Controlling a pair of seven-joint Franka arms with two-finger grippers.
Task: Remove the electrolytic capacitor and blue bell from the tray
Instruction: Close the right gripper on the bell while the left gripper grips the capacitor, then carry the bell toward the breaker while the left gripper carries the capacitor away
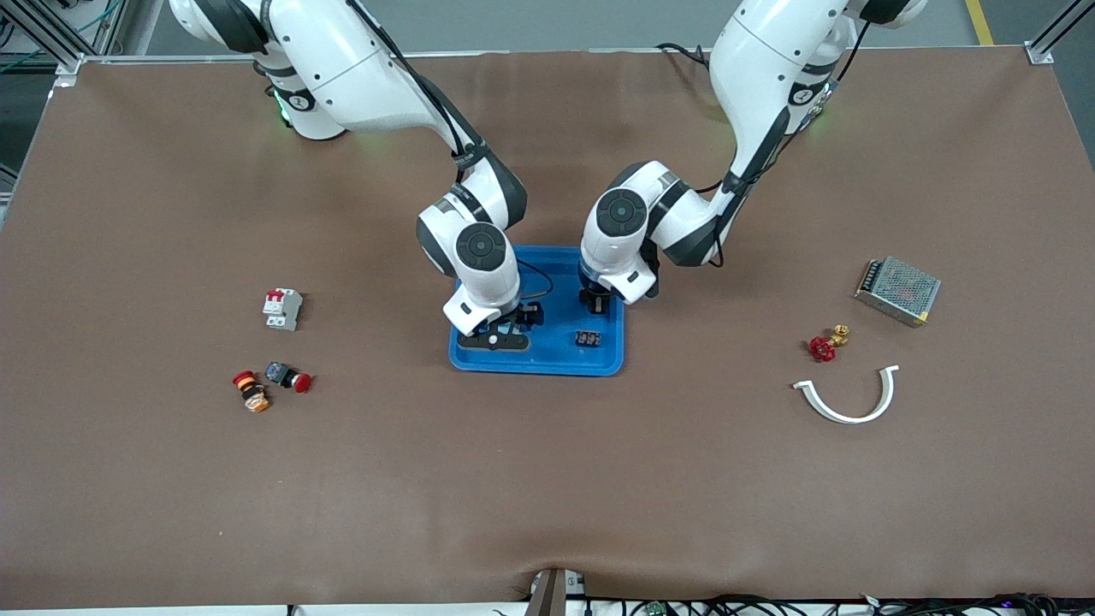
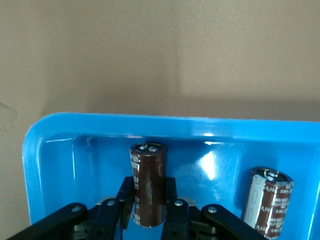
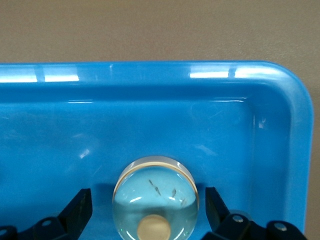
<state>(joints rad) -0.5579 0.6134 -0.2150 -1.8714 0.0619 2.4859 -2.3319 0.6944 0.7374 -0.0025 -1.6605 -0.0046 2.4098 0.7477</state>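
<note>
Tray (image 1: 547,364): glossy blue plastic, shallow, with rounded corners, in the middle of the brown table (image 1: 547,479).
Capacitor (image 2: 148,187): dark brown cylinder with a shiny metal top, lying on its side in the tray.
Left hand (image 2: 149,210): lowered into the tray, black fingers (image 2: 116,210) clamped on either side of the capacitor.
Second capacitor (image 2: 269,202): same brown cylinder, lying on its side in the tray beside the first, untouched.
Bell (image 3: 156,199): round, smooth clear dome with a pale button at its middle, sitting on the tray floor.
Right hand (image 3: 150,212): low over the tray, fingers (image 3: 80,210) spread wide, one on each side of the bell, not touching it.
Second capacitor in the front view: small, dark, in the tray nearer the front camera than the left hand.
Both arms: bent downward from their bases, wrists pointing into the tray.
</note>
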